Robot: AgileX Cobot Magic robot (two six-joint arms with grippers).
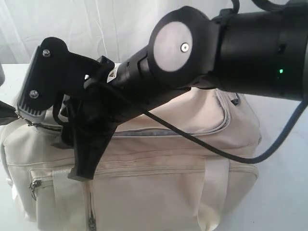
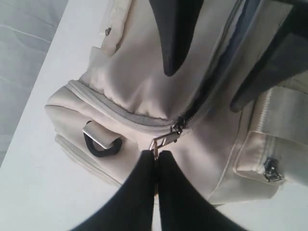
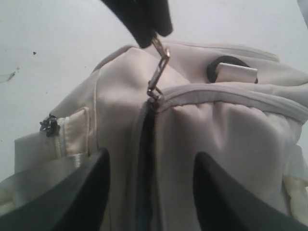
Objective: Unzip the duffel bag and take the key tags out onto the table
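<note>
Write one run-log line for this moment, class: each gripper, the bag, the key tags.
left gripper: shut on metal zipper pull | right gripper: open over cream fabric duffel bag | key tags: not visible

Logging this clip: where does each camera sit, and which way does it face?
Exterior: off the arms, facing the duffel bag side-on; the right arm looms close across the frame.
Left wrist: on the left arm, looking past the shut left gripper at the bag's end.
Right wrist: on the right arm, looking through the open right gripper at that end, from the opposite side.
Shared: both wrist views show the zipper pull pinched by the left gripper, and the black D-ring.
</note>
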